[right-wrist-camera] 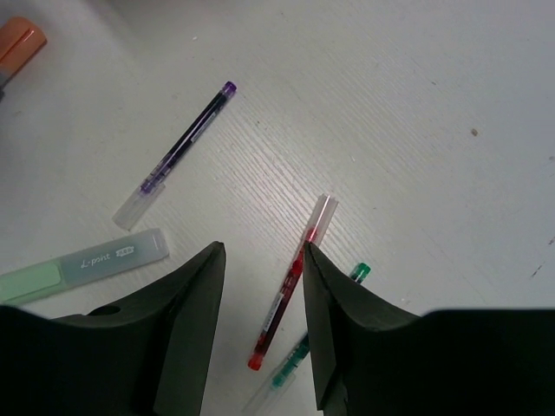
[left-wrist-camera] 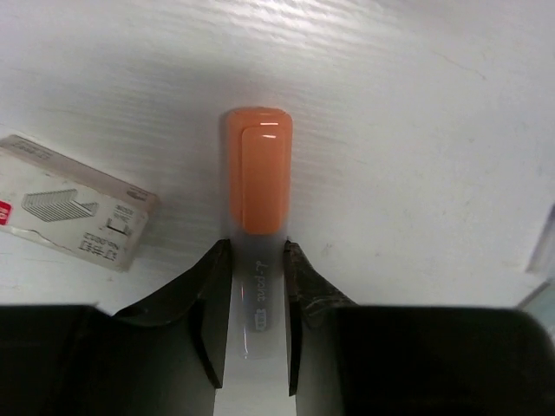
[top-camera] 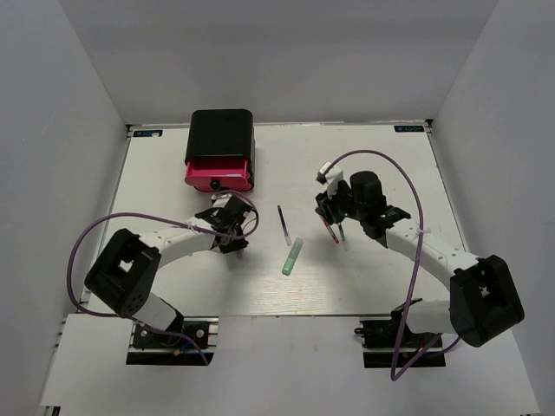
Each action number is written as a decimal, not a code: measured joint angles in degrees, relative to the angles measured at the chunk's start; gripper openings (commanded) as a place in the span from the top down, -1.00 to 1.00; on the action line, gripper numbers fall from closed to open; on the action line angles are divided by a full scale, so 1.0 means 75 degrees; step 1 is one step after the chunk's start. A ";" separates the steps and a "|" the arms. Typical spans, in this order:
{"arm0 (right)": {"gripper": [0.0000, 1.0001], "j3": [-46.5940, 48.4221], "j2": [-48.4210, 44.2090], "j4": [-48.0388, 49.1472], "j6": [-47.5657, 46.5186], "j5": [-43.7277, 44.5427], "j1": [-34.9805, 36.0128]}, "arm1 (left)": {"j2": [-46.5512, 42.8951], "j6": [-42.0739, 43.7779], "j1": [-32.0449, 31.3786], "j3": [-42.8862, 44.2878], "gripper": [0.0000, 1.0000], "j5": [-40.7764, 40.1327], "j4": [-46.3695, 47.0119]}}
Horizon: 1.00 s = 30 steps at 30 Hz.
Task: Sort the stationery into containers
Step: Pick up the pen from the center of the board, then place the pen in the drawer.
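My left gripper [left-wrist-camera: 257,247] [top-camera: 232,227] is shut on the clear body of an orange-capped marker [left-wrist-camera: 258,173], low over the table in front of the cabinet. My right gripper [right-wrist-camera: 262,251] [top-camera: 334,221] is open, with its jaws well above a red pen [right-wrist-camera: 290,282] that lies on the table. A green pen [right-wrist-camera: 360,272] lies beside it, partly hidden under the right finger. A purple pen [right-wrist-camera: 182,147] [top-camera: 284,225] and a mint green marker [right-wrist-camera: 87,264] [top-camera: 292,256] lie mid-table. The black cabinet [top-camera: 221,134] has one pink drawer [top-camera: 218,176] pulled out.
A small white printed box [left-wrist-camera: 74,215] lies on the table just left of the orange-capped marker. Grey walls enclose the white table on the left, far and right sides. Purple cables loop over both arms.
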 measured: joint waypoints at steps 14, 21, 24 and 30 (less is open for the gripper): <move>0.03 -0.0519 -0.0213 -0.0003 -0.0035 -0.0548 -0.0029 | -0.3118 0.0458 -0.0388 0.1075 1.00 0.0860 0.0303; 0.03 -0.0650 -0.0353 0.0006 -0.0119 -0.0586 -0.0038 | -0.2888 -0.1020 -0.0321 0.2171 1.00 -0.0274 0.1198; 0.03 -0.0772 -0.0487 0.0044 -0.0119 -0.0595 -0.0050 | -0.2547 -0.2101 -0.0315 0.2349 1.00 -0.1352 0.1311; 0.03 -0.1037 -0.0752 0.0111 -0.0128 -0.0586 -0.0064 | -0.1553 -0.3689 -0.0189 0.3273 1.00 -0.3241 0.0953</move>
